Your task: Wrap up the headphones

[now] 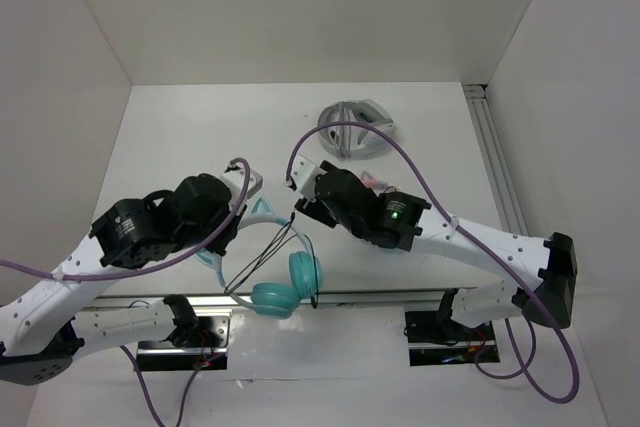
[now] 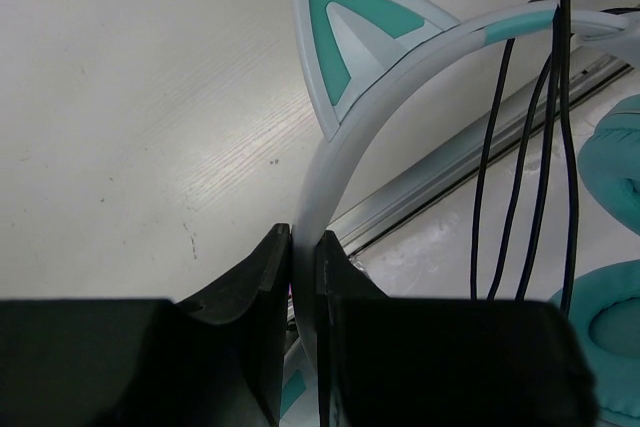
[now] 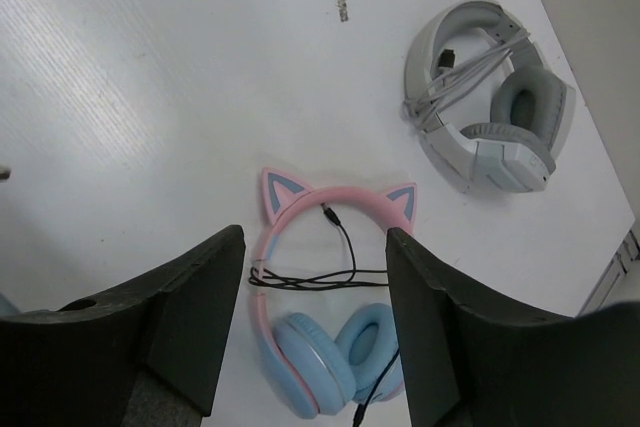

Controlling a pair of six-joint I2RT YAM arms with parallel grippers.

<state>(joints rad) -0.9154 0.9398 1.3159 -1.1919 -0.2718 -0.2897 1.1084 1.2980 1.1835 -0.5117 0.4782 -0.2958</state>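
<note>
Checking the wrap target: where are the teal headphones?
Top view, near edge, left of centre: teal headphones, headband pinched in the left hand, cups by the rail.

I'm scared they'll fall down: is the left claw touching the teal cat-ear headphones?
Touching. In the left wrist view, the left gripper pinches the headphones by the whitish headband, with no gap.

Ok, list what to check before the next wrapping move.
1. Left claw shut on the headband of the teal headphones: ok.
2. Right claw open and empty: ok.
3. Cable caught by a claw: not ok, it hangs loose from the headband.
4. Right claw over the cable: not ok, it hovers above the pink headphones.
5. Grey headphones out of the way: ok, well apart.
6. Cable free of knots: cannot tell.
</note>
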